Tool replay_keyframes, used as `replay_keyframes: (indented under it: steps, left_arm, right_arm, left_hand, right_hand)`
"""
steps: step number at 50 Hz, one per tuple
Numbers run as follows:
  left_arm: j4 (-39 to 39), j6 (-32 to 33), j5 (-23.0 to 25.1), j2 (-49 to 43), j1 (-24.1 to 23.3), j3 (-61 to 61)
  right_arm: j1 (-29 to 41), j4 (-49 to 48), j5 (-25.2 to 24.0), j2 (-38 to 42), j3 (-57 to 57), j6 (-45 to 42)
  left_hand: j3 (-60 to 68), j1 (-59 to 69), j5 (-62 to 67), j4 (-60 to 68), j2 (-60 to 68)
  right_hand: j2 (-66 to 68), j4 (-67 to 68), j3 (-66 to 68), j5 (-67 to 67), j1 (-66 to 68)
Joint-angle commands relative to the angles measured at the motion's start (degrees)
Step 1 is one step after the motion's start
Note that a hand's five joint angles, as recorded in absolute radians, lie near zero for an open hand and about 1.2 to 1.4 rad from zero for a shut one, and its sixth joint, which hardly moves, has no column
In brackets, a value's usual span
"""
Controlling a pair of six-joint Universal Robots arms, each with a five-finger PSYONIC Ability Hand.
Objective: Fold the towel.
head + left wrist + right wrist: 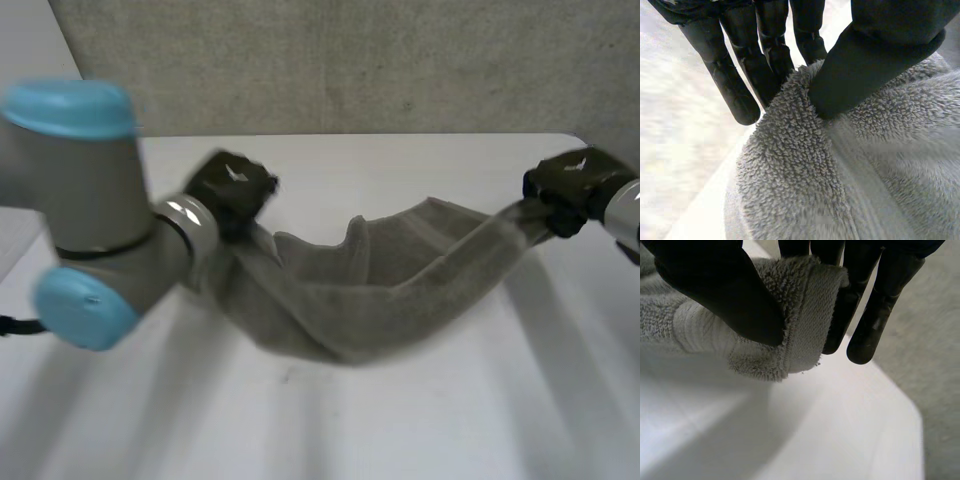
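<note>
We see the grey terry towel slung over the white table between our left hand, pinching its left end, and our right hand, pinching its right corner, with the middle sagging nearest us.

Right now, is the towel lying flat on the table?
No, the towel sags in a curve between the left hand and the right hand, each pinching one end.

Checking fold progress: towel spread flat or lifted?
Lifted. The left hand and right hand each pinch an end; the towel sags between them. Whether its middle touches the table: cannot tell.
</note>
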Motion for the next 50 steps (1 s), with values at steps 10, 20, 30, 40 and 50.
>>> replay_keyframes:
  steps: [10, 20, 30, 40, 50]
  left_arm:
    - [-3.42, -12.61, 0.38, 21.68, 9.59, -8.57]
    - [-3.86, -12.34, 0.91, 8.79, 11.70, -14.20]
    - [-0.09, -13.31, 0.65, -5.81, 11.09, 13.08]
    - [9.41, -22.36, -0.15, -10.84, 10.56, 48.12]
    - [8.36, -32.99, 0.12, -10.22, 13.19, 40.86]
  right_arm:
    - [-0.42, 13.99, 0.07, -13.07, -6.77, -7.89]
    - [0.37, 17.26, 2.27, 0.20, -6.24, -14.93]
    - [5.64, 0.51, 3.33, 11.45, -24.05, -6.52]
    - [5.38, -33.07, 3.85, 3.82, -29.81, 9.49]
    - [5.21, -28.80, -0.10, 2.13, -19.51, 9.77]
  left_hand:
    - [10.42, 13.04, 11.56, 10.30, 10.29]
    - [10.42, 13.04, 11.56, 10.30, 10.29]
    - [10.42, 13.04, 11.56, 10.30, 10.29]
    - [10.42, 13.04, 11.56, 10.30, 10.29]
    - [10.42, 13.04, 11.56, 10.30, 10.29]
  right_hand:
    - [10.46, 10.32, 10.40, 10.79, 0.64]
    - [10.46, 10.32, 10.40, 10.79, 0.64]
    - [10.46, 10.32, 10.40, 10.79, 0.64]
    - [10.46, 10.32, 10.40, 10.79, 0.64]
    - [10.46, 10.32, 10.40, 10.79, 0.64]
